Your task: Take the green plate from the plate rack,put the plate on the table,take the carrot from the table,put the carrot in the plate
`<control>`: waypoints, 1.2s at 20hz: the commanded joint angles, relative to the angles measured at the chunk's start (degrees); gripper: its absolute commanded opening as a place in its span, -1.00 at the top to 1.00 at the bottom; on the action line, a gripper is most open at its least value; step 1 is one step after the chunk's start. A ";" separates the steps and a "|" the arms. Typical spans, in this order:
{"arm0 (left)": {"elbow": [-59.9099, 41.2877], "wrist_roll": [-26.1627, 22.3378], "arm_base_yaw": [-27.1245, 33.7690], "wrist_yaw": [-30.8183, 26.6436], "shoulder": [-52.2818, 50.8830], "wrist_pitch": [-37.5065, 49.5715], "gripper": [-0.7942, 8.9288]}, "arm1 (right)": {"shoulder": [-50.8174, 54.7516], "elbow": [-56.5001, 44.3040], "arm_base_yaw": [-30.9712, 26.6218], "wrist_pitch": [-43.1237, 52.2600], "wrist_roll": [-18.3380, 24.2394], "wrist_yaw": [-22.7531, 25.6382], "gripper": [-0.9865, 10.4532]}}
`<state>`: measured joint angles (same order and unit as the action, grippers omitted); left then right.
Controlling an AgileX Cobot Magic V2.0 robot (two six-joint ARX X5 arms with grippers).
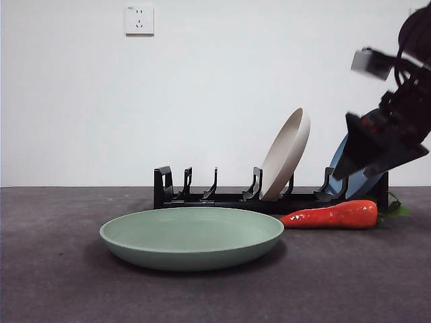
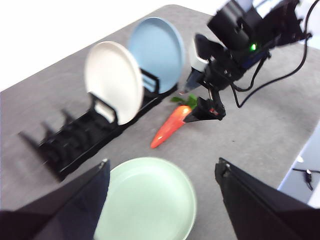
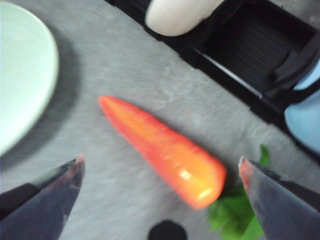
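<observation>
Two plates remain in the plate rack (image 1: pixel 269 196), a beige plate (image 1: pixel 286 155) and a blue plate (image 2: pixel 156 52), while the green plate (image 1: pixel 192 237) already lies flat on the bench (image 1: pixel 60 282) in front of the rack, ready to receive. Just beside the rack, by its blue-plate end, lies the carrot (image 1: pixel 333 215), pointed tip toward the green plate. Above it hangs the right gripper (image 1: pixel 378 158), jaws spread wide to straddle the carrot's thick end, nothing held. Over the green plate hangs the left gripper (image 2: pixel 162 190), released and empty, still moving.
</observation>
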<state>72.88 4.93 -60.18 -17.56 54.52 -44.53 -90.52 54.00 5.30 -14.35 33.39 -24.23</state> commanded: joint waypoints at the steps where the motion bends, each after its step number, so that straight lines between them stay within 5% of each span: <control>1: -0.07 2.14 -0.04 -1.07 -0.98 -2.38 0.11 | -2.80 0.09 0.55 3.52 4.04 1.07 -0.43; 9: -0.07 4.50 -0.07 -1.88 -1.27 -5.92 0.11 | -11.74 0.09 0.83 7.61 6.19 3.58 -0.39; 18: -0.07 5.64 -0.07 -1.99 -1.27 -6.14 0.11 | -12.76 0.09 2.38 7.65 0.68 3.34 0.64; 21: -0.07 5.62 -0.07 -1.97 -1.27 -6.14 0.11 | -12.41 0.09 2.45 7.41 -3.74 3.32 0.86; 24: -0.07 5.62 -0.07 -1.97 -1.27 -6.16 0.11 | -8.04 0.09 3.10 5.68 -10.05 3.04 0.86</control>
<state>72.88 9.98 -60.18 -19.33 53.34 -50.83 -99.33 54.02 8.08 -9.41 25.85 -21.06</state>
